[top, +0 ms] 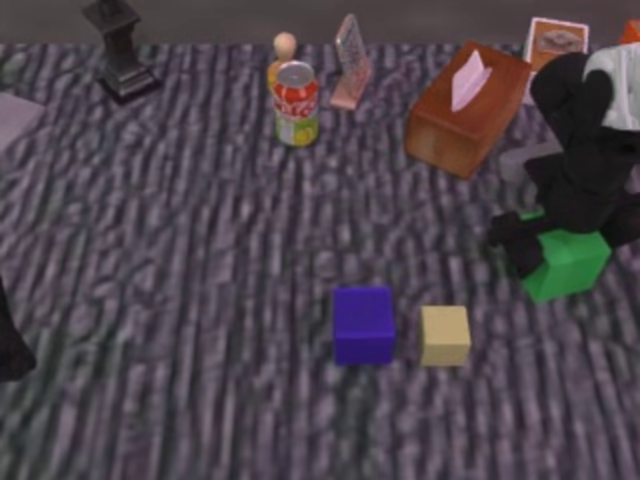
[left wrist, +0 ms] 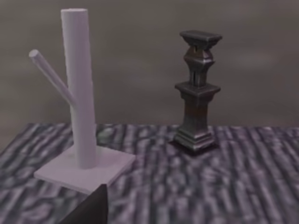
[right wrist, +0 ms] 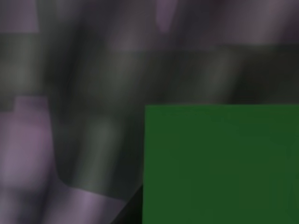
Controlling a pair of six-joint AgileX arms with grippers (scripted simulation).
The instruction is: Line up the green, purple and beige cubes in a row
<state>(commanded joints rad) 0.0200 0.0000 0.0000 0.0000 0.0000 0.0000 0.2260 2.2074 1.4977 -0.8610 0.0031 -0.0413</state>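
The green cube (top: 572,264) lies at the right of the table, above and to the right of the other two. My right gripper (top: 520,245) comes down on its left part and is shut on it. In the right wrist view the green cube (right wrist: 219,163) fills the near corner, with one dark finger (right wrist: 131,210) against its side. The purple cube (top: 362,324) and the beige cube (top: 445,335) sit side by side near the middle, a small gap between them. My left gripper (top: 8,355) is parked at the left edge, open, with one finger (left wrist: 93,207) showing.
Along the back stand a dark pedestal (top: 120,50), a soda can (top: 297,102) with a wooden figure (top: 284,48) behind it, a pink stand (top: 350,62), a brown tissue box (top: 465,105) and a white picture box (top: 555,40). A white rack (left wrist: 79,102) stands near the left gripper.
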